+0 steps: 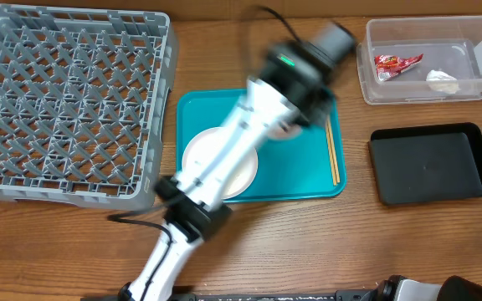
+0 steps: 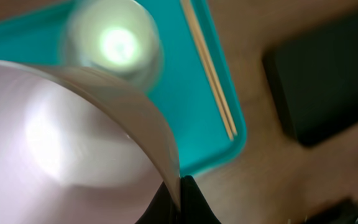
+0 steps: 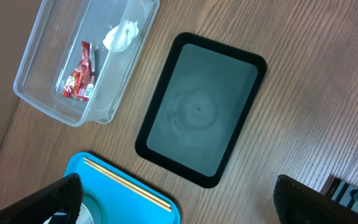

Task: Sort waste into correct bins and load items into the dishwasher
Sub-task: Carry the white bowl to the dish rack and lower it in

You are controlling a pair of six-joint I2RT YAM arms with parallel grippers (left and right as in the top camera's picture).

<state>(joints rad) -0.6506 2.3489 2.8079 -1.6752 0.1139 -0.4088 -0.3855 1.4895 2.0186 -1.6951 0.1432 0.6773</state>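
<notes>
Wrapper [image 1: 396,63] and tissue [image 1: 442,80] lie in the clear bin [image 1: 365,79] upper right; the dish rack [image 1: 74,109] upper left holds nothing. My left gripper [image 2: 182,199] clamps a pink bowl [image 2: 61,143] above the teal tray [image 1: 299,176]; my right gripper [image 3: 176,194] hangs released.

Grey dish rack [image 1: 69,104] sat at left. White plate [image 1: 197,155], chopsticks [image 1: 334,150] and blurred cup [image 2: 114,46] were on teal tray [image 1: 304,176]. Pale bowl [image 2: 61,137] was tilted above the tray. Clear bin [image 1: 425,96] held red wrapper [image 1: 396,63] and white tissue [image 1: 443,80]. Black bin [image 1: 429,163] lay beside it.
</notes>
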